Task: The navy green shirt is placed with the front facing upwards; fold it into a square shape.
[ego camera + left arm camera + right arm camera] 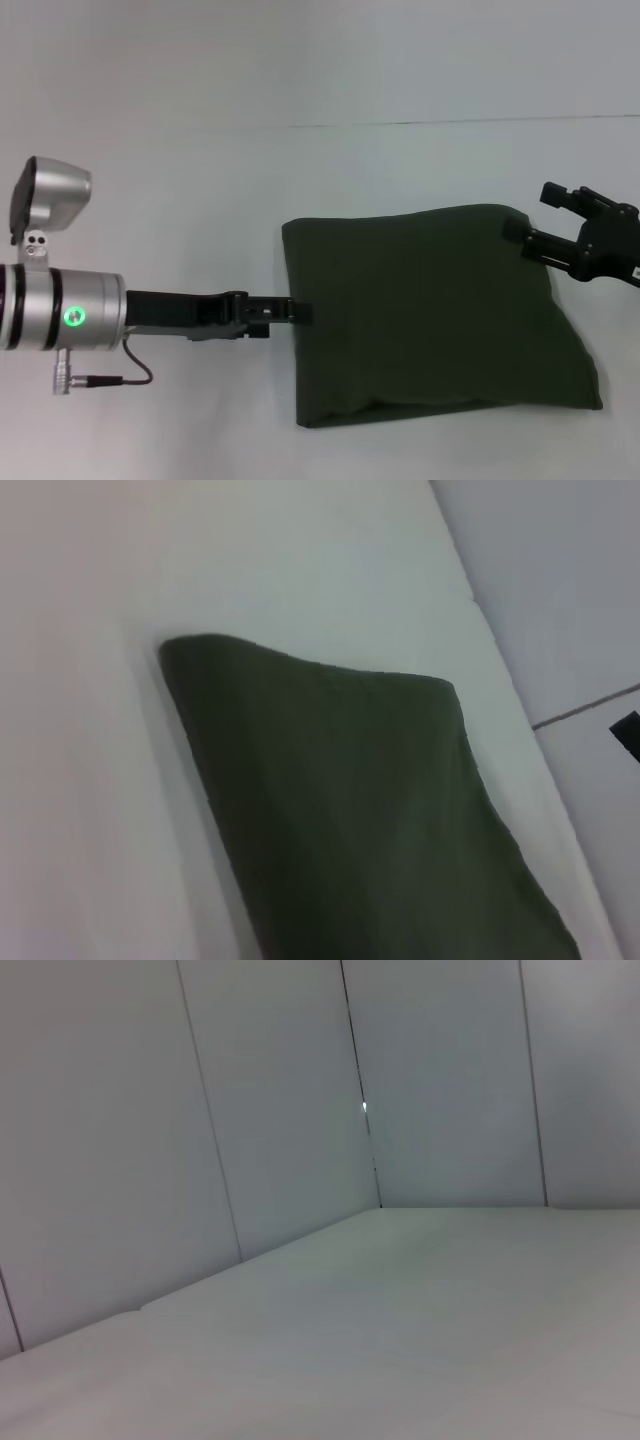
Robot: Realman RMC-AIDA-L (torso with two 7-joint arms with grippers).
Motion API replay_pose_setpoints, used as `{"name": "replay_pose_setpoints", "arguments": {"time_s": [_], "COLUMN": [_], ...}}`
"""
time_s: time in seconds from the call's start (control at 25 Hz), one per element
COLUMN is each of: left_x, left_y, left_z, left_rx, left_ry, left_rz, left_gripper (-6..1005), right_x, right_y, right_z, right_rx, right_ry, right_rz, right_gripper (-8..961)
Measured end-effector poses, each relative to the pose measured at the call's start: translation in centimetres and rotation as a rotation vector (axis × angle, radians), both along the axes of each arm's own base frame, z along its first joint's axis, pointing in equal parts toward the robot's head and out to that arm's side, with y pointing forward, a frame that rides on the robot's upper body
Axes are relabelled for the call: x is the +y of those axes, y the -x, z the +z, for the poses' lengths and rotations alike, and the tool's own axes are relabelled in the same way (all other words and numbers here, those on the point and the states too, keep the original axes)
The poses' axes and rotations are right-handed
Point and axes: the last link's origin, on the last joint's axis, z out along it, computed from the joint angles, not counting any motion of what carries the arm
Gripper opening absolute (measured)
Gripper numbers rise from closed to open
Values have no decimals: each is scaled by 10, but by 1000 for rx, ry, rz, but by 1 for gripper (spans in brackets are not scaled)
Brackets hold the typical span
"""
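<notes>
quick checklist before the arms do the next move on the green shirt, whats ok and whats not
1. Shirt folded to a compact block: ok. The navy green shirt lies as a rough rectangle on the white table, plain side up.
2. Shape square: not ok. Its far right corner bulges and the near edge flares toward the robot's right.
3. Left gripper position: ok. It sits at the shirt's left edge, low on the table.
4. Left gripper fingers open or shut: cannot tell.
5. Right gripper position: ok. It is at the shirt's far right corner.
6. Right gripper released from the cloth: ok; its wrist view shows only table and wall.
</notes>
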Motion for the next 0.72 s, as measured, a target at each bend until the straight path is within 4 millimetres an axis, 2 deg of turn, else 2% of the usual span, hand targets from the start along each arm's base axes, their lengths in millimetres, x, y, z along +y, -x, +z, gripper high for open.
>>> {"name": "replay_pose_setpoints", "arguments": {"time_s": [0.36, 0.72], "left_x": [2, 2], "left_y": [3, -5], "left_z": [-10, -23], "left_rx": [50, 60], "left_ry": [58, 84], "left_rz": [113, 106], "left_gripper": [827, 814], "right_x": [1, 2], "right_y": [0, 0], "right_z": [1, 3], "right_rx": [-2, -5], "right_ry": [-6, -9], "right_rz": [-1, 2], "right_gripper": [887, 886]}}
